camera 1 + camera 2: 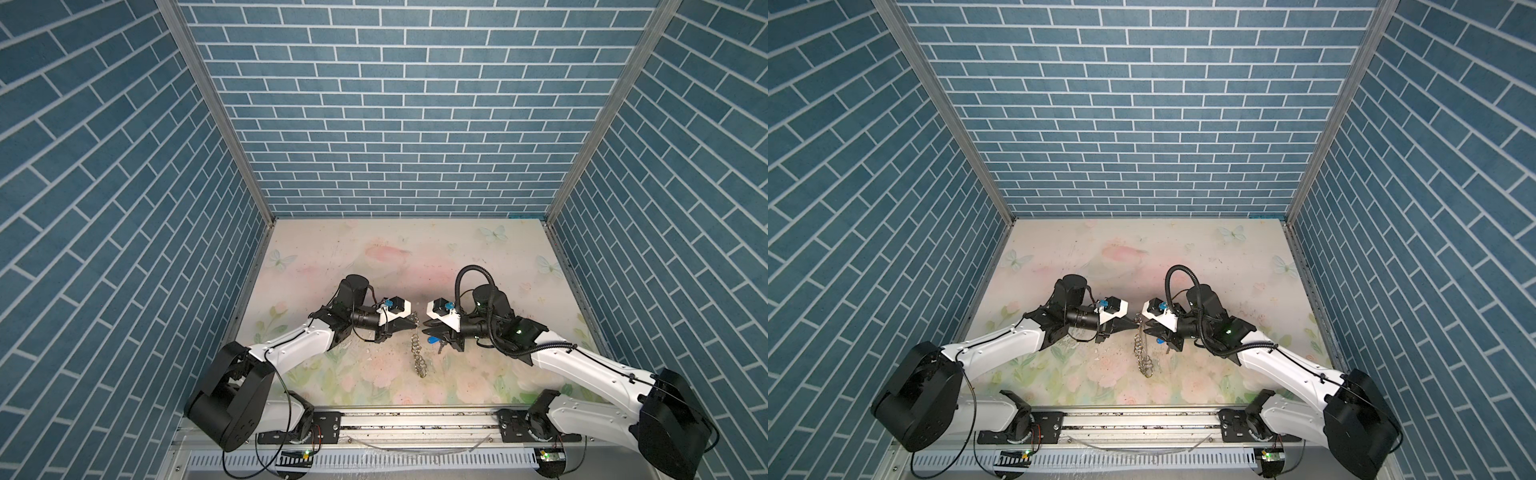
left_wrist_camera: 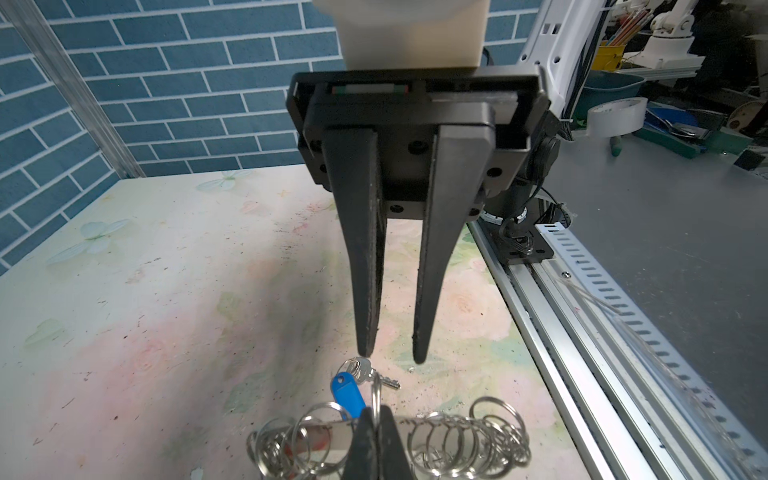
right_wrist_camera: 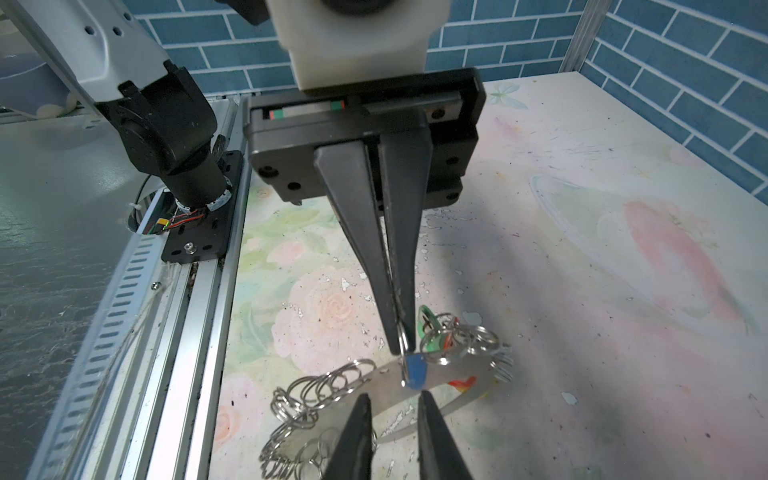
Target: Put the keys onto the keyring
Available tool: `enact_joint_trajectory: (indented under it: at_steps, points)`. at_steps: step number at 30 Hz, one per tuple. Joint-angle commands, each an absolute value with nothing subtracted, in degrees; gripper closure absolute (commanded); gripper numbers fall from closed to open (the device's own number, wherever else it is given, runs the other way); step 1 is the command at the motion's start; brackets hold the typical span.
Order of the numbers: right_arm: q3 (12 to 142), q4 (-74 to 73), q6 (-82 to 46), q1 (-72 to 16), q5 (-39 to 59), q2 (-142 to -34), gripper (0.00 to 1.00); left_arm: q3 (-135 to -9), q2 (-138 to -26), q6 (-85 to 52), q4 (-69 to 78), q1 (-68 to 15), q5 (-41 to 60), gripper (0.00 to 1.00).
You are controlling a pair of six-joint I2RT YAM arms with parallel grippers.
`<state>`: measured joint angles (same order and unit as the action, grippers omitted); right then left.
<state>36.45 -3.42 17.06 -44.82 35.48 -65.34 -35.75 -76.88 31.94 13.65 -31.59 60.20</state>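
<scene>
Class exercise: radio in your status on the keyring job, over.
Left claw shut on the keyring. Right claw only slightly open, empty, facing it. Blue-tagged key lies on the table. Nothing in the way.

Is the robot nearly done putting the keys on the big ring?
Partway, it looks. Done: a green tag already hangs among the small rings on the keyring. In hand: the left gripper is shut on a split ring on the keyring, and the right gripper is only slightly open beside it. Left: getting the blue-tagged key settled on the hoop; whether more keys wait, I cannot tell.
</scene>
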Motion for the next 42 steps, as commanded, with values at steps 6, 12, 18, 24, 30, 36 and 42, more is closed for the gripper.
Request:
enact_joint_trajectory:
  at_steps: [6,12,18,24,30,36,42]
  points:
    - [40.33,-5.54,19.75,-45.61,38.03,-68.17,0.84,-37.53,-77.38,33.04,12.35,-32.21,62.75,1.00]
    - [40.60,-4.67,20.01,-45.70,37.52,-68.99,0.88,-37.44,-77.25,33.04,12.58,-32.17,62.77,1.00]
    - [40.69,-4.46,19.96,-45.79,37.10,-69.43,0.95,-37.44,-77.47,32.85,12.91,-32.23,62.76,1.00]
    - [39.86,-6.84,18.24,-45.73,36.30,-68.95,1.00,-36.97,-77.40,31.99,14.44,-32.17,62.11,0.99]
    - [34.98,-14.91,14.35,-45.10,37.15,-67.75,1.00,-34.74,-77.59,26.69,22.55,-31.41,60.40,0.90]
    - [30.12,-24.79,9.70,-43.36,40.93,-66.38,1.00,-33.63,-77.73,24.57,26.16,-30.77,60.38,0.85]
    - [27.41,-30.62,7.69,-42.63,41.91,-65.68,1.00,-33.38,-78.28,23.77,27.31,-30.71,61.68,0.84]
